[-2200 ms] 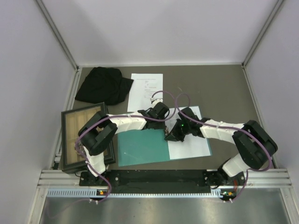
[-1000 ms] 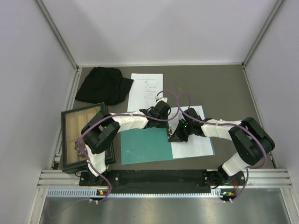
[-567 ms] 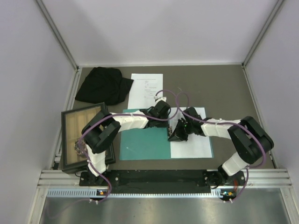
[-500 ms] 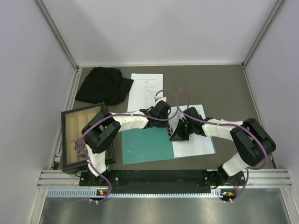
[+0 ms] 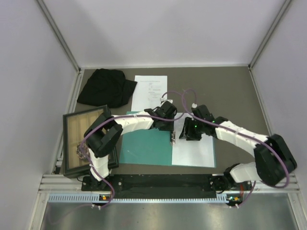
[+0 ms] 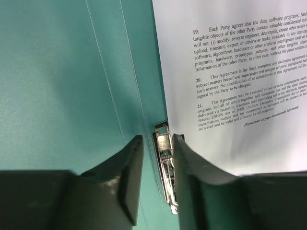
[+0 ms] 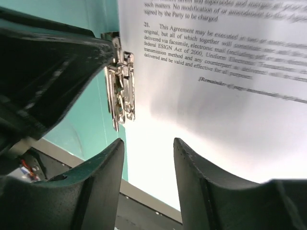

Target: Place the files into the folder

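— Looking at the left pincer, how do its jaws stand?
— Partly open, straddling the metal clip on the spine of the folder. The clip sits in the gap, and I see no squeeze on it.
— And the right pincer?
— Partly open too, gripping nothing, just beside the left one and over the printed file.
— Where is that file?
— Flat on the folder's right half, directly beneath the right pincer, its left edge by the clip. The folder lies open on the desk under both pincers.
— Any other file?
— A second file lies on the desk beyond the left pincer, outside the folder.
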### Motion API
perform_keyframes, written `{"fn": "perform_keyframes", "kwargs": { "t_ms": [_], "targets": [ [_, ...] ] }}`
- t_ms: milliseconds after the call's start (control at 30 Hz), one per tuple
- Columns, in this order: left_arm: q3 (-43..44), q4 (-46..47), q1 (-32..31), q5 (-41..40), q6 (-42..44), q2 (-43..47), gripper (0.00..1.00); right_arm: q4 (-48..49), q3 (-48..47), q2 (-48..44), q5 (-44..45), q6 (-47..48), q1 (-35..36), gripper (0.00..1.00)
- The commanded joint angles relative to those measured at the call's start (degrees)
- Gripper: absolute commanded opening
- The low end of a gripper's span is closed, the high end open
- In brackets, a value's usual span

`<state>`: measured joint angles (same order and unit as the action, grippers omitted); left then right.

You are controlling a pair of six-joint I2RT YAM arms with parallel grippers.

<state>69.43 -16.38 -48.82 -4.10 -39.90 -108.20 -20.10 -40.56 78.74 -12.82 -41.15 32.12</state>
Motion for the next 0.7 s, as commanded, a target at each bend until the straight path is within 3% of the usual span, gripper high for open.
{"fn": "perform_keyframes", "kwargs": {
  "t_ms": [0,100,200,333,367,500,667],
  "targets": [
    [3.3,-5.9,-0.2,-3.9,0.7,6.3,0.45,-9.7,-5.1,-9.5,8.8,5.9,-0.5,0.46],
    [0.9,-8.1,-0.2,-7.0,-1.0,10.5,0.54,-13.5,-5.3,-14.3,15.4,8.4,-0.5,0.45],
    [-4.2,-6.9,-0.2,-6.7,-2.3,14.7,0.52,-14.7,-4.9,-17.6,17.5,9.9,-0.5,0.49],
    [-10.6,-2.8,-0.2,-1.5,-4.0,15.5,0.3,-14.8,-4.9,-19.8,15.2,10.3,-0.5,0.5],
    [-11.2,-2.0,-0.3,-0.7,-4.4,14.3,0.19,-14.6,-4.7,-20.1,14.5,10.4,-0.4,0.5],
    [-10.1,-1.5,-1.2,-1.3,-5.5,9.9,0.04,-14.0,-4.2,-21.1,11.1,10.8,-0.6,0.5],
    [-6.9,-2.3,-2.7,-2.4,-6.6,4.7,0.0,-13.1,-2.2,-22.5,7.9,11.3,-0.6,0.5]
  ]
}}
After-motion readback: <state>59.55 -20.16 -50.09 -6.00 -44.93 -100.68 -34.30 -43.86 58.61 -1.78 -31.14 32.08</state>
